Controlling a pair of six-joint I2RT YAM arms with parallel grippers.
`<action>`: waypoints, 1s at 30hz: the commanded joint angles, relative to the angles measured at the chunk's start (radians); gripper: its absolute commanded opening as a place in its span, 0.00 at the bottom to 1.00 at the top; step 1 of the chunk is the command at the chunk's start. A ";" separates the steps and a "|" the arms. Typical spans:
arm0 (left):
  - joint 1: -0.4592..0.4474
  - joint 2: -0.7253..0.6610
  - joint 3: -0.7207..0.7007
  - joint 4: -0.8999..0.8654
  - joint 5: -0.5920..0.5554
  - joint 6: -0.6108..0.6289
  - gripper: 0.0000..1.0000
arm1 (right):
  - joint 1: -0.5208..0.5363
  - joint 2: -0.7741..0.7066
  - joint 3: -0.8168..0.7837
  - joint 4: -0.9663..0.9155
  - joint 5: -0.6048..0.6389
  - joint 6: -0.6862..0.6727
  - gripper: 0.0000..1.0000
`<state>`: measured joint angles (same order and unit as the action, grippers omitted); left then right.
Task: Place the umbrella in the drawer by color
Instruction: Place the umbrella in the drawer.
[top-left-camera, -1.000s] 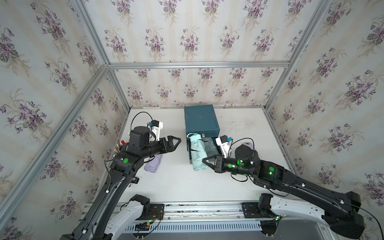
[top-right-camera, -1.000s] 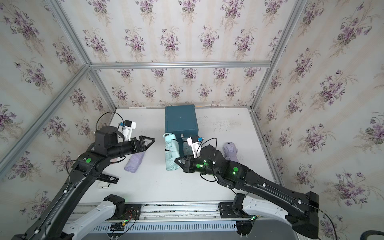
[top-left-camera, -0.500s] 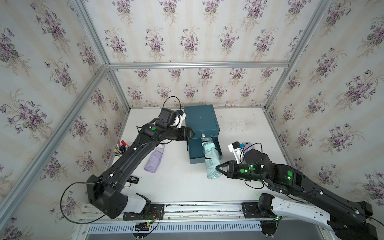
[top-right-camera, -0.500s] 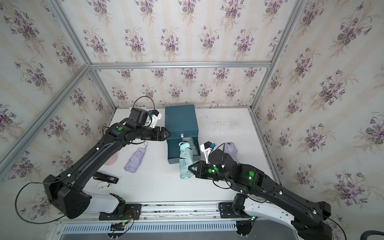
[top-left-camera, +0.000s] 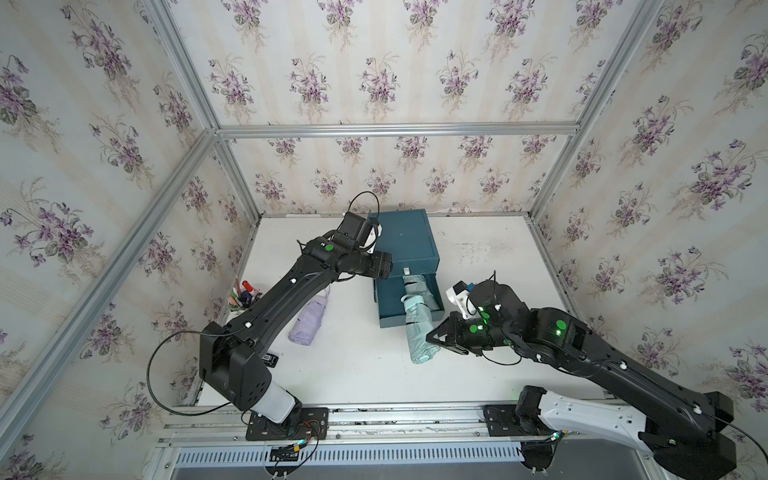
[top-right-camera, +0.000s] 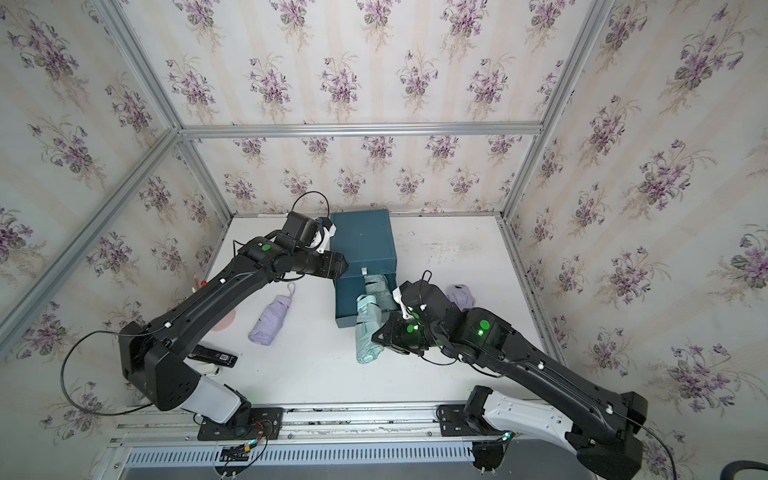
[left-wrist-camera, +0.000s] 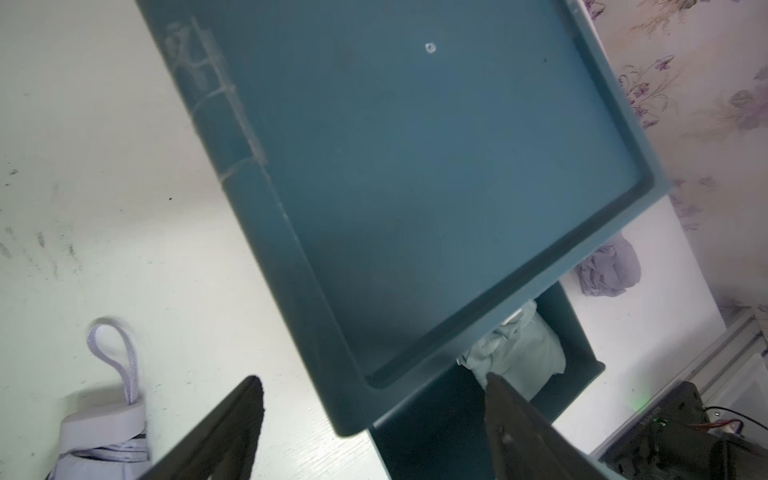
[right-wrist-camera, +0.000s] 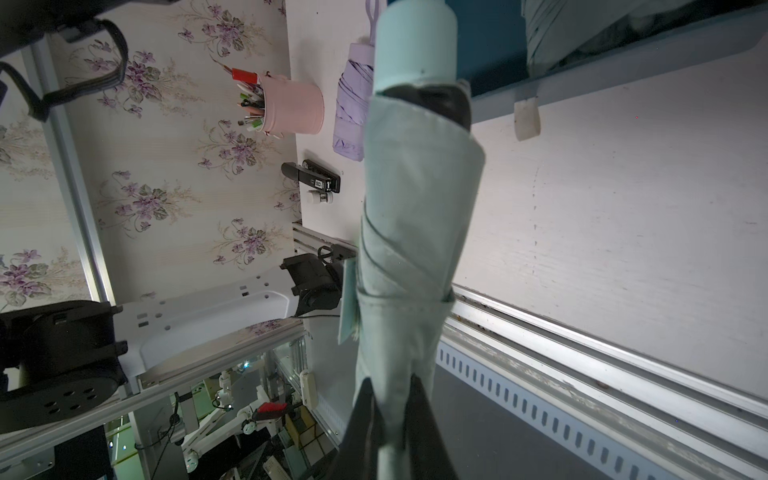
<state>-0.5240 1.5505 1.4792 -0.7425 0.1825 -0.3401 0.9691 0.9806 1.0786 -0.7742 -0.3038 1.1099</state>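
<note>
Placement stage: right fingers (right-wrist-camera: 359, 424) clamped on the folded mint-green fabric umbrella (top-left-camera: 417, 328), whose handle end has swung over the open teal plastic drawer (top-left-camera: 388, 320); left fingers (left-wrist-camera: 237, 419), spread apart, have moved above the teal cabinet top (top-left-camera: 405, 237). Lowering and release seemingly remain.

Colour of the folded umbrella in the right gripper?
Pale mint-green folded umbrella, clearest in the right wrist view.

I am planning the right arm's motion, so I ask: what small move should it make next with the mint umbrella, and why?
Probably ease the held umbrella forward and down into the open drawer. The right gripper is shut on its tip end, and its handle end is over the drawer, where a second umbrella of the same mint colour lies. Most of it is outside the drawer.
</note>
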 joint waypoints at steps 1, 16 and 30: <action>0.002 -0.021 -0.018 0.027 -0.037 0.018 0.83 | -0.053 0.033 0.007 0.007 -0.131 -0.039 0.00; 0.011 -0.011 -0.011 0.009 -0.080 -0.022 0.84 | -0.253 0.235 0.067 0.049 -0.313 -0.141 0.00; 0.033 -0.033 -0.066 0.032 -0.056 -0.032 0.83 | -0.296 0.446 0.107 0.237 -0.344 -0.081 0.00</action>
<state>-0.4931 1.5227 1.4113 -0.7284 0.1127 -0.3744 0.6754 1.4147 1.1919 -0.6342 -0.6315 1.0027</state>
